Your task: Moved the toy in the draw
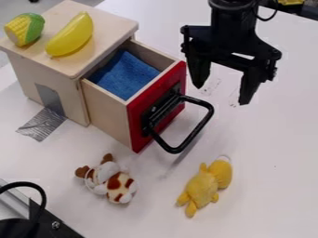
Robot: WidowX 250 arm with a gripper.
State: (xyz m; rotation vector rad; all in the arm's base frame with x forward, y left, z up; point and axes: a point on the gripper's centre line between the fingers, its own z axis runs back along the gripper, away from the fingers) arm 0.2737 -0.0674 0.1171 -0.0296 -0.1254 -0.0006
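Hanging above the tabletop (273,153), beside the open drawer (138,128), with tool (222,94) released and spread wide. Probably to take: yellow plush toy (203,187), lying camera-side of the tool, long axis slanted, head end nearer the tool; alternatively, spotted plush toy (116,183), farther off. Likely requiring travel toward the camera, then closing across the slanted axis.

You have a red drawer front (138,127) with a black handle (203,122), blue cloth (127,74), pale wood cabinet (59,83), yellow banana (70,35), yellow-and-green corn (25,29), brown-patched white toy (114,182), yellow toy (205,187), and a white desk (273,153).
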